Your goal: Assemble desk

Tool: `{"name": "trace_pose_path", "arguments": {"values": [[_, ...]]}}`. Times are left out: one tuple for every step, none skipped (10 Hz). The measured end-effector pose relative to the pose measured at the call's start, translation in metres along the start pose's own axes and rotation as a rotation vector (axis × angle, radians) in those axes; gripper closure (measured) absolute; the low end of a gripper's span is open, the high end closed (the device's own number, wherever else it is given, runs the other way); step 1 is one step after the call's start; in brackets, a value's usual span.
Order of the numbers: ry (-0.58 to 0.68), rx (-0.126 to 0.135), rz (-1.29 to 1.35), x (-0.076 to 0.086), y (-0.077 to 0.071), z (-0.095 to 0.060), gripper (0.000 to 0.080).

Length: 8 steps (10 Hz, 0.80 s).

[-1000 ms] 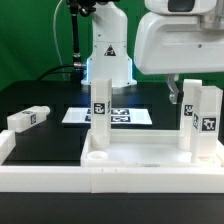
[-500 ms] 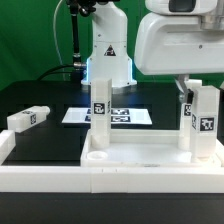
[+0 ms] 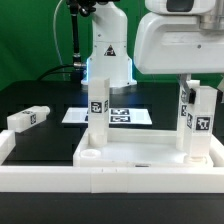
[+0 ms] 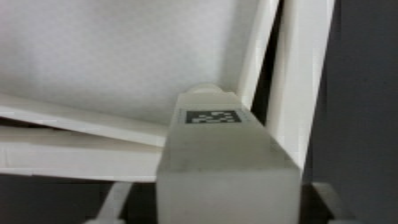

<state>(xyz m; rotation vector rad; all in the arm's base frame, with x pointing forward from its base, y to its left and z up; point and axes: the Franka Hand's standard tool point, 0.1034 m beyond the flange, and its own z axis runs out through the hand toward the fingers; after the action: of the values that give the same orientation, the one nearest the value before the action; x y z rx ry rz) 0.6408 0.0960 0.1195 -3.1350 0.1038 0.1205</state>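
**1. Gripper.** The white two-finger gripper (image 3: 184,90) is hanging below the arm's large white housing (image 3: 180,40) at the exterior view's right. It is gripping the top of the held leg (image 3: 186,108), a white plastic square-section block bearing a black-and-white square tag. In the wrist view the held leg (image 4: 222,170) is filling the middle of the picture, with one tag showing on it (the fingers themselves are too blurred there to make out).

**2. Desk parts.**
- The tabletop panel (image 3: 140,154), a wide white plastic rectangle with a raised rim, is lying flat on the black counter (image 3: 40,142). It is sitting just behind the front rail (image 3: 60,182), a long low white border strip.
- The held leg is standing upright on the tabletop panel at its near corner on the exterior view's right.
- The far-right leg, a block of the same kind, is standing upright just beside the held leg and farther from the camera. Whether the two are touching cannot be told.
- The left leg (image 3: 97,108) is standing upright near the tabletop panel's far corner on the exterior view's left.
- The loose leg (image 3: 28,118) is lying on its side on the counter, well apart from the tabletop panel, toward the exterior view's left.

**3. Surroundings.** The marker board (image 3: 130,116) is lying flat on the counter behind the tabletop panel, and the left leg is covering part of it. The white robot base (image 3: 108,50) is standing behind the marker board.
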Motion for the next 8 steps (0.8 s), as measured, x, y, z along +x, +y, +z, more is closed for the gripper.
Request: {"name": "trace_pose_path", "arguments": {"values": [[0.001,0.005,0.101,0.0000,-0.0004,0.0004,0.0507],[0.007,0.012,0.214,0.0008,-0.0006,0.0009,0.0507],[0.016,0.017,0.339,0.0016,-0.0005,0.0008,0.0507],[0.025,0.022,0.458,0.0011,-0.0011,0.0006,0.0507],[0.031,0.031,0.565,0.0008,-0.0009,0.0007,0.0507],[0.045,0.051,0.740,0.0000,-0.0016,0.0012,0.0507],[0.053,0.059,0.827,-0.0006,-0.0019,0.0011,0.0507],[0.052,0.061,0.892,-0.0002,-0.0022,0.0011,0.0507]]}}
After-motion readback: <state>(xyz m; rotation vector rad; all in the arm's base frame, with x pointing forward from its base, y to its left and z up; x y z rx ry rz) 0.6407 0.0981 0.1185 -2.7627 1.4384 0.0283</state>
